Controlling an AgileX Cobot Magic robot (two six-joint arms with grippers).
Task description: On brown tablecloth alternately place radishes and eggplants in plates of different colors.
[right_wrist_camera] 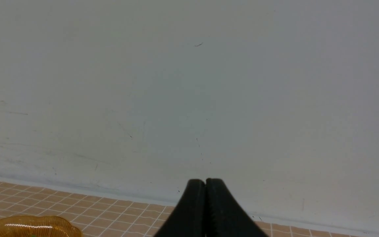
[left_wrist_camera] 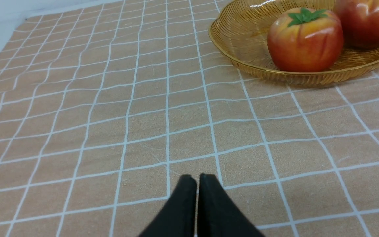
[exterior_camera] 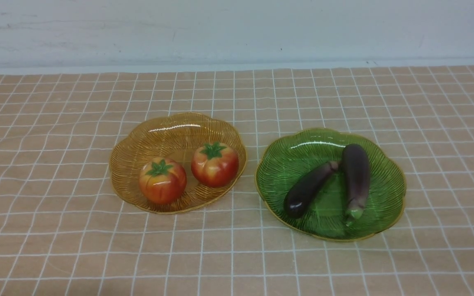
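Both radishes sit in the amber plate (exterior_camera: 178, 135): one radish (exterior_camera: 162, 180) nearer the robot, the other radish (exterior_camera: 214, 164) just beside it. The two eggplants (exterior_camera: 331, 181) lie in the green plate (exterior_camera: 290, 164), their far ends touching. The left gripper (left_wrist_camera: 197, 179) is pinched shut and empty, above the brown tablecloth (exterior_camera: 237, 255), the amber plate ahead of its tips and off to one side. The right gripper (right_wrist_camera: 205, 182) is likewise shut, empty, facing the pale wall (right_wrist_camera: 189, 82).

No text, label, brand, number or sign can be read anywhere (in any of the three views).
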